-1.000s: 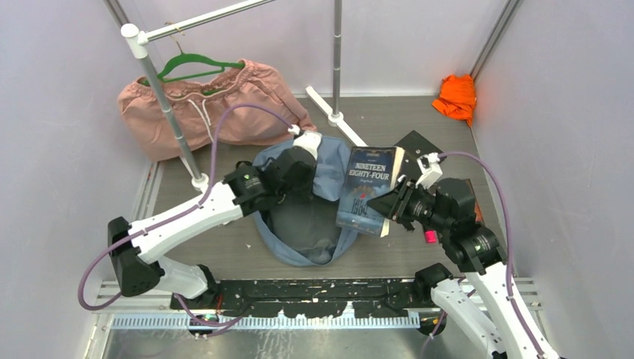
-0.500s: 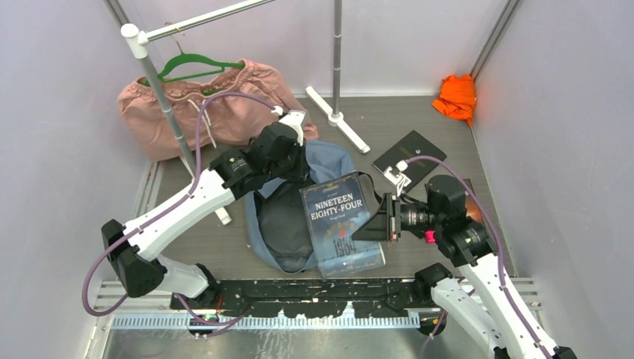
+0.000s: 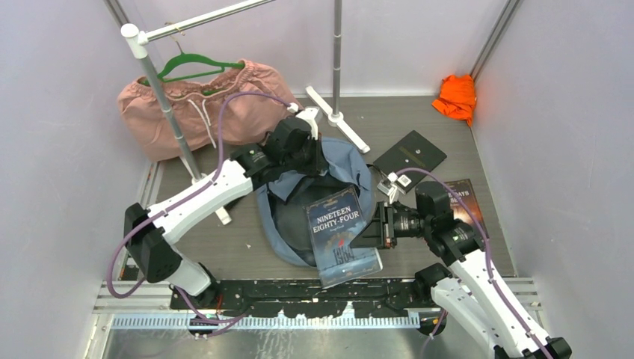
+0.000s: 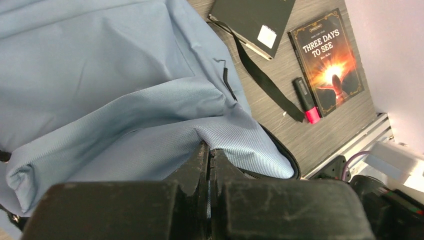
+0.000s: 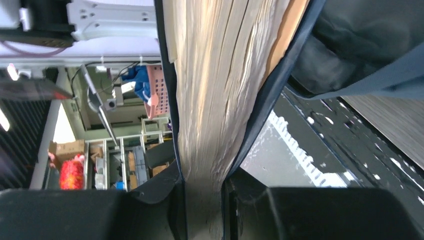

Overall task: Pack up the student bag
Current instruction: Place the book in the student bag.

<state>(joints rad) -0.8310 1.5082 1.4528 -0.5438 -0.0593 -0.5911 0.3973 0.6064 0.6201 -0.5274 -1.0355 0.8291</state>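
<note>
Two grippers are working at one bag [image 3: 345, 166]. The bag is lying mid-table between the arms, blue shell up at the far side, dark mouth gaping toward the near edge.

Left gripper [image 3: 305, 166] is reaching in from the far-left side and sitting right on the bag's upper rim. The wrist view is showing its tips [image 4: 209, 152] pressed together with a fold of blue fabric [image 4: 100, 75] pinched between them, holding the flap up off the opening.

Right gripper [image 3: 377, 228] is coming in level from the right, just beside the bag's right rim. It is clamping a paperback [image 3: 340, 235] by the long edge; the page block [image 5: 215, 75] is sitting squeezed between both fingers. The book is hanging tilted, cover up, over the right half of the mouth, with its near end past the bag's near rim. Whether it is touching the fabric, I cannot tell.

Right of the bag, a black notebook [image 3: 410, 153], a second book [image 4: 327, 55] and a pink marker [image 4: 306, 100] are lying flat on the table. A black strap [image 4: 260, 77] is trailing toward them.
</note>
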